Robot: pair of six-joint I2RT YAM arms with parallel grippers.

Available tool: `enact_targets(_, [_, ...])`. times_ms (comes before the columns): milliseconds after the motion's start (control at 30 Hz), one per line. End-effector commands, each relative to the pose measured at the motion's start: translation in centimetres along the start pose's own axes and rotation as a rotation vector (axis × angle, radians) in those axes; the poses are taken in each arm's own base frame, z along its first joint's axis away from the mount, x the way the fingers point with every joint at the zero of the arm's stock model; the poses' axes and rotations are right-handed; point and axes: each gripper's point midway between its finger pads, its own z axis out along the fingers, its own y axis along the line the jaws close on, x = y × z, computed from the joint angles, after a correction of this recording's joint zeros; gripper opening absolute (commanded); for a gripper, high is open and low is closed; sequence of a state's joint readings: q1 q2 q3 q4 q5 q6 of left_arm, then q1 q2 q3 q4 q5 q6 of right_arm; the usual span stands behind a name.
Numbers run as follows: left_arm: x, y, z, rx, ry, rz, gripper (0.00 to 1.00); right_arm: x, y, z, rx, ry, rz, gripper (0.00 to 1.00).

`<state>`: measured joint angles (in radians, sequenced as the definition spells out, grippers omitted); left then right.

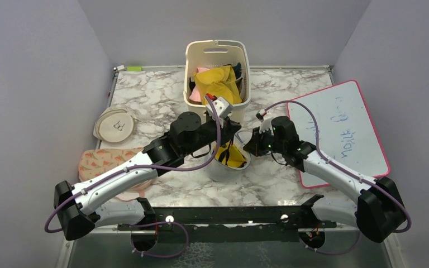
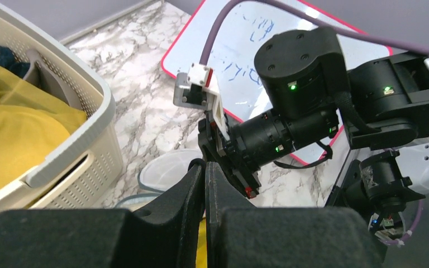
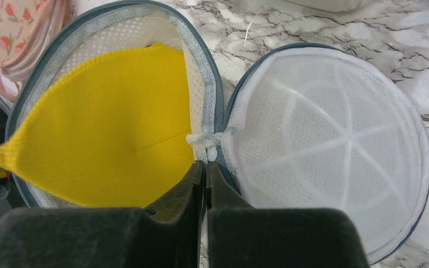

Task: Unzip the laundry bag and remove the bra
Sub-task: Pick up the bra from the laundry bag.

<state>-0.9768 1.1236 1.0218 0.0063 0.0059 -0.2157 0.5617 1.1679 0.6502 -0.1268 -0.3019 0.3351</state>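
Right claw point(image 3: 205, 165) closed | laundry bag point(image 3: 324, 139) unzipped, splayed | yellow fabric point(image 3: 106, 123) inside

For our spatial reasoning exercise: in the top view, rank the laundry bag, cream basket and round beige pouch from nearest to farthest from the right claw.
1. Laundry bag, touching the right claw, just left of it.
2. Cream basket, farther back, in the middle.
3. Round beige pouch, far off on the left side.

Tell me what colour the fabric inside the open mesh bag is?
Bright yellow fabric; the right wrist view shows it best.
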Motion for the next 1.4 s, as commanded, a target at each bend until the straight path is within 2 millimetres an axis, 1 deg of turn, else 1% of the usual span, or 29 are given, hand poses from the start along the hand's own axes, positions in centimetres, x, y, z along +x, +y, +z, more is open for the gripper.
enact_targets(0, [-3.9,-0.3,-1.3,-0.001,-0.088,0.048,0.0,0.3,0.0,0.3,-0.006,0.0,-0.008,0.01])
enact_targets(167, [-5.7,-0.3,-1.7,-0.012,-0.125,0.074,0.0,0.4,-0.1,0.4,-0.003,0.008,-0.006,0.01])
enact_targets(300, [-7.5,-0.7,-1.9,0.001,-0.156,0.079,0.0,0.5,0.0,0.4,-0.01,0.006,-0.009,0.01])
enact_targets(467, [-8.9,-0.9,-2.3,0.006,-0.199,0.077,0.0,0.6,-0.2,0.5,-0.003,0.017,-0.01,0.01])
enact_targets(567, [-10.2,-1.0,-2.5,0.001,-0.228,0.089,0.0,0.5,-0.3,0.4,0.005,0.015,-0.011,0.01])
enact_targets(733, [-13.2,-1.2,-2.7,-0.007,-0.257,0.14,0.0,0.5,-0.5,0.2,0.02,0.011,-0.012,0.01])
enact_targets(767, [-13.4,-1.2,-2.6,-0.01,-0.248,0.148,0.0,0.5,-0.6,0.2,0.022,0.012,-0.012,0.01])
enact_targets(800, [-14.4,-1.3,-2.7,-0.012,-0.257,0.157,0.0,0.5,-0.5,0.2,0.021,0.01,-0.012,0.01])
enact_targets(900, [-16.0,-1.4,-2.6,-0.015,-0.269,0.18,0.0,0.5,-0.6,0.1,0.023,0.008,-0.015,0.01])
enact_targets(1133, [-20.6,-1.8,-2.9,-0.028,-0.339,0.236,0.0,0.7,-0.5,-0.2,0.025,0.0,-0.006,0.01])
enact_targets(1367, [-25.2,-1.1,-1.5,-0.089,-0.394,0.265,0.0,0.6,-0.4,-0.4,0.018,-0.009,-0.005,0.01])
